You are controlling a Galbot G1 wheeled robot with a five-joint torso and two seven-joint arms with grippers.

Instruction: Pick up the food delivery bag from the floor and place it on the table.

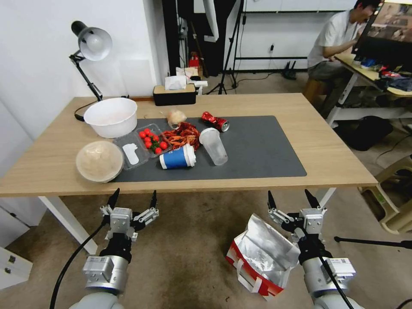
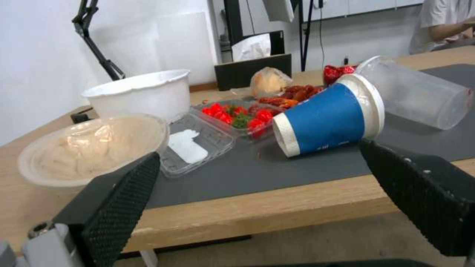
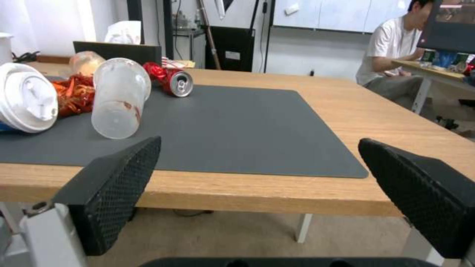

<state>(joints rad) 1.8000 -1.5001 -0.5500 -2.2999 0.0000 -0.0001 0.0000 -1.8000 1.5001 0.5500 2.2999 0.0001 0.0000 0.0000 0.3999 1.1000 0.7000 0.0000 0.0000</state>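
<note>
Two grippers hover spread and empty above the floor (image 1: 189,249), just short of the table (image 1: 334,163) edge. Right gripper (image 1: 292,197): jaws wide apart, with the food delivery bag (image 1: 262,257) directly below and beside it on the carpet, foil mouth open, red-and-white base tilted. Left gripper (image 1: 132,198): fingers likewise parted, well apart from the bag. Beyond both, on the table's dark grey mat (image 1: 257,150), lie a blue paper cup (image 1: 177,157), a clear plastic cup (image 1: 213,146) and a crushed red can (image 1: 215,121).
</note>
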